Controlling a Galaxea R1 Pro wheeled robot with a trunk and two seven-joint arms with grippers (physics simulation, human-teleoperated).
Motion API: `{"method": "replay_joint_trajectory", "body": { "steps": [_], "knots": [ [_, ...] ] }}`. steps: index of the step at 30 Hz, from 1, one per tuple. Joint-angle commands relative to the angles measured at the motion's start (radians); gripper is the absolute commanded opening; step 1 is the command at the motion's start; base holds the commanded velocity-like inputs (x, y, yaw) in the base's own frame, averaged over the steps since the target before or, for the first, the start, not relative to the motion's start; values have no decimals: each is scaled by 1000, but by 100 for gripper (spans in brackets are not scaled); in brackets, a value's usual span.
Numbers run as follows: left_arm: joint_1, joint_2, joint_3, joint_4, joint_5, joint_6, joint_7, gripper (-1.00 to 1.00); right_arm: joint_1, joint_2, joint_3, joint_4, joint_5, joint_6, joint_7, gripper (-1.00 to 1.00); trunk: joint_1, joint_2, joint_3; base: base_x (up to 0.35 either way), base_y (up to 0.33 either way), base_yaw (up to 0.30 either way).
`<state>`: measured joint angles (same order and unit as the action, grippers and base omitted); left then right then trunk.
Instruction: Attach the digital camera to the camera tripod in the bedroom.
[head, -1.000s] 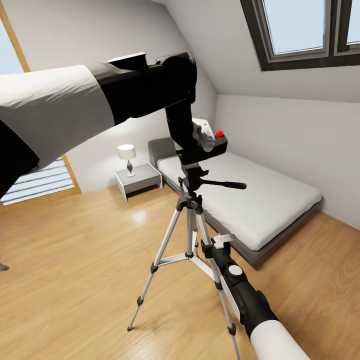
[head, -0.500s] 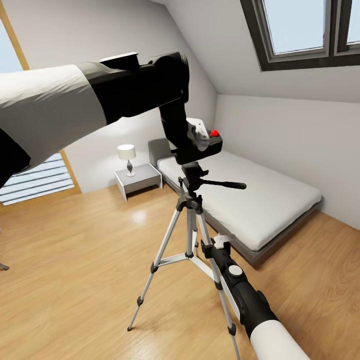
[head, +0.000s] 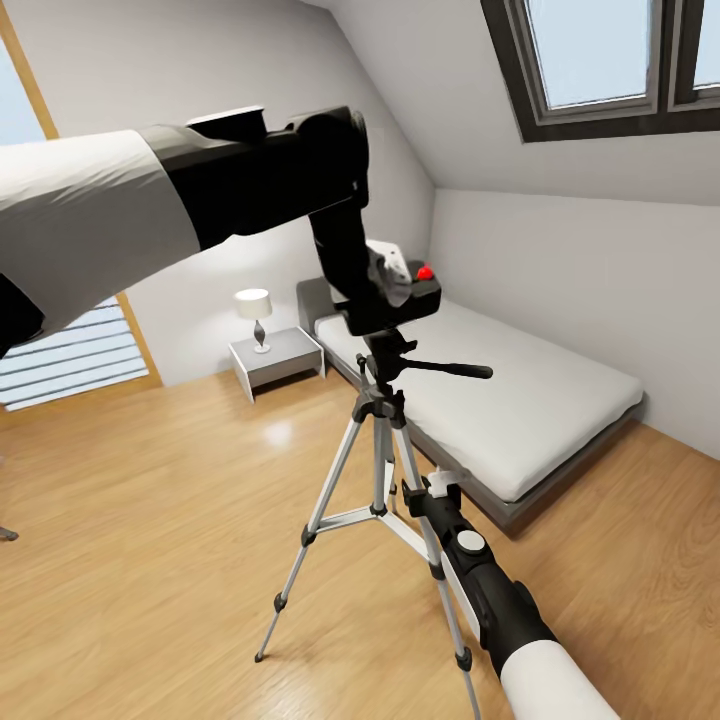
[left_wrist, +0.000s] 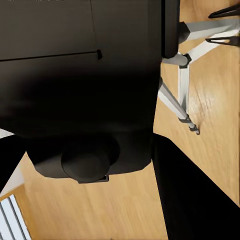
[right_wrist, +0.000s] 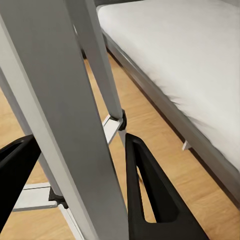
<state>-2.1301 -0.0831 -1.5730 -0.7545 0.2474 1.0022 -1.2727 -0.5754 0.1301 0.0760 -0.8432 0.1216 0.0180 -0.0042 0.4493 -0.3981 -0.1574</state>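
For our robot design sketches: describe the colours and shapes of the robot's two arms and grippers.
Both arms are round tubes, white or pale grey on the near section, glossy black toward the wrist. The left arm has a bulky black joint; the right arm carries a white round disc. The right gripper has black, tapered fingers with a slot.

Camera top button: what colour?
Red. The round button on the digital camera shows best in the head view.

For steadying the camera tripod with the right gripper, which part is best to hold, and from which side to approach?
Probably a silver leg of the camera tripod, just under its black upper joint, approached from the robot's side. The legs are slim, bare tubes that fit between the fingers; the right gripper already straddles one, jaws open.
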Motion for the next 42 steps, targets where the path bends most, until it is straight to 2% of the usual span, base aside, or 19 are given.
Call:
{"method": "replay_joint_trajectory", "body": {
  "steps": [1, 5, 16, 22, 28, 42],
  "knots": [
    [-2, 2, -9, -3, 1, 5, -6, -100, -1, 0, -1, 1, 9, 2, 1, -100, 1, -2, -2, 0, 0, 0],
    [-2, 11, -25, -11, 1, 4, -13, -100, 0, 0, -1, 1, 9, 2, 1, -100, 1, -2, -2, 0, 0, 0],
    [-2, 31, -30, -14, 1, 4, -14, -100, 0, 0, 0, 1, 9, 2, 1, -100, 1, -2, -2, 0, 0, 0],
    [-2, 27, -30, -13, 0, 4, -14, -100, -1, 0, 0, 1, 9, 2, 1, -100, 1, -2, -2, 0, 0, 0],
    [-2, 6, -30, -8, 1, 5, -14, -100, 0, 0, 0, 1, 9, 2, 1, -100, 1, -2, -2, 0, 0, 0],
    [-2, 2, -37, -6, 0, 7, -16, -100, -1, 0, 0, 1, 9, 2, 1, -100, 1, -2, -2, 0, 0, 0]
  ]
}}
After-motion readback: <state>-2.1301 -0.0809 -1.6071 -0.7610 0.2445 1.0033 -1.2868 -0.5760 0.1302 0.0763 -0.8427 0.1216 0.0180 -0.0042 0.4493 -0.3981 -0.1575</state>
